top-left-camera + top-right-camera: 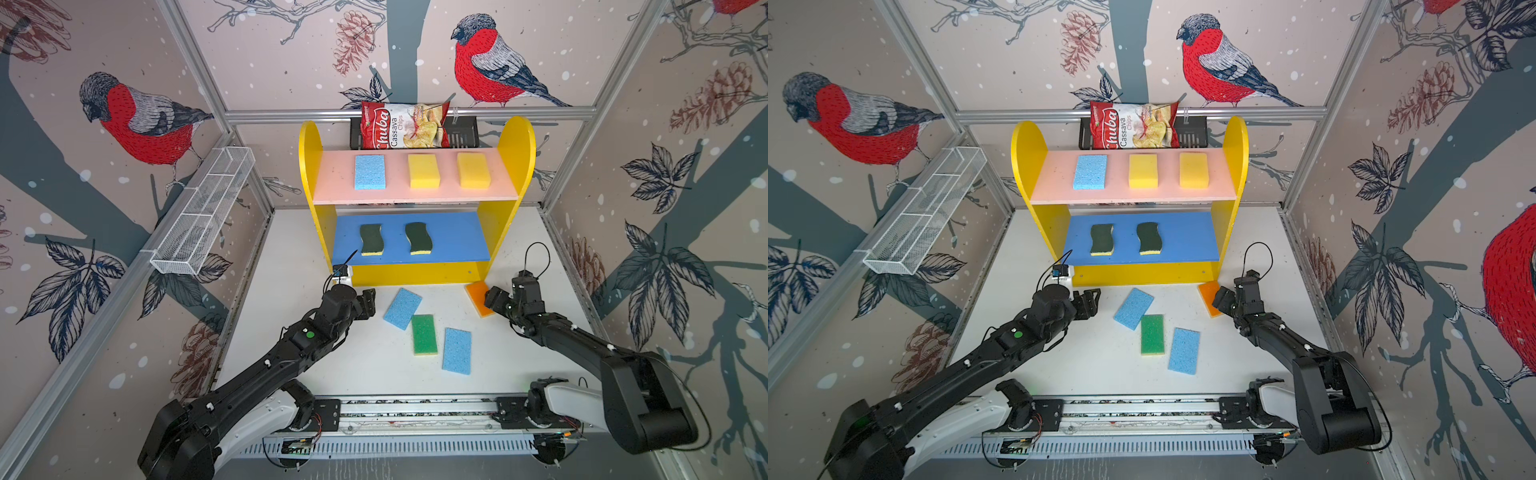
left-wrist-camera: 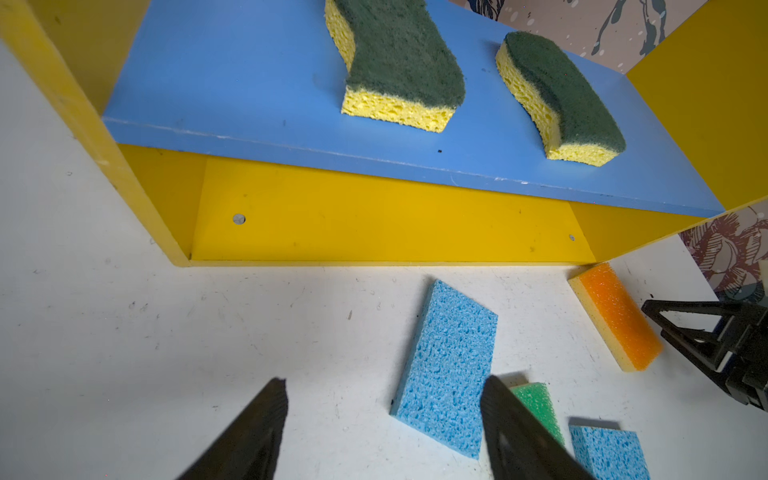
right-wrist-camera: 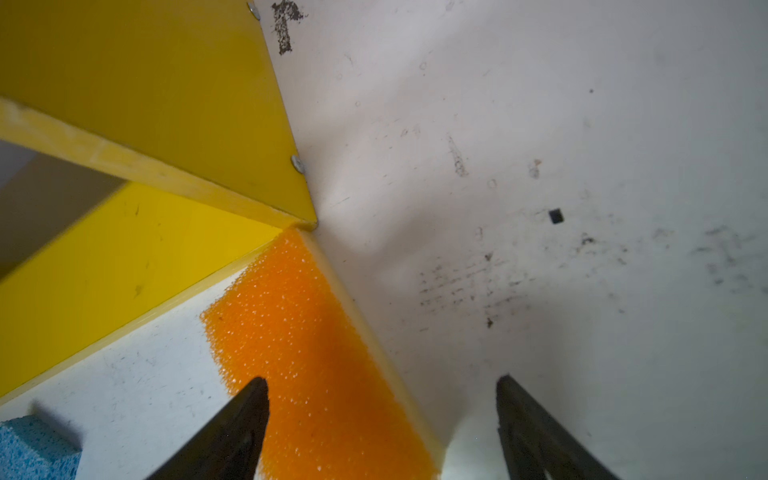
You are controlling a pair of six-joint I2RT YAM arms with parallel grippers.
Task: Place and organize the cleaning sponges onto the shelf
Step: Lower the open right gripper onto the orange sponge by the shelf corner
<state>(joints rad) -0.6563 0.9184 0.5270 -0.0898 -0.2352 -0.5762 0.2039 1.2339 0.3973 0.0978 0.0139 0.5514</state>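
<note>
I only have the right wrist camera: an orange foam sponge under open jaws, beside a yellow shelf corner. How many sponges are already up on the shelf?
Observer: Five. One light blue flat foam sponge and two yellow foam sponges on the pink top board, two dark-green wavy sponges on the blue middle board.
Operator: What else is on the table?
Observer: Two more light blue sponges and one bright green foam sponge, on the white table before the yellow wooden shelf.
Operator: And the left gripper?
Observer: The left gripper is open, empty, near the shelf's left front corner.

Bird-print walls (image 1: 62, 249) surround a scuffed white floor (image 1: 374, 374).
</note>
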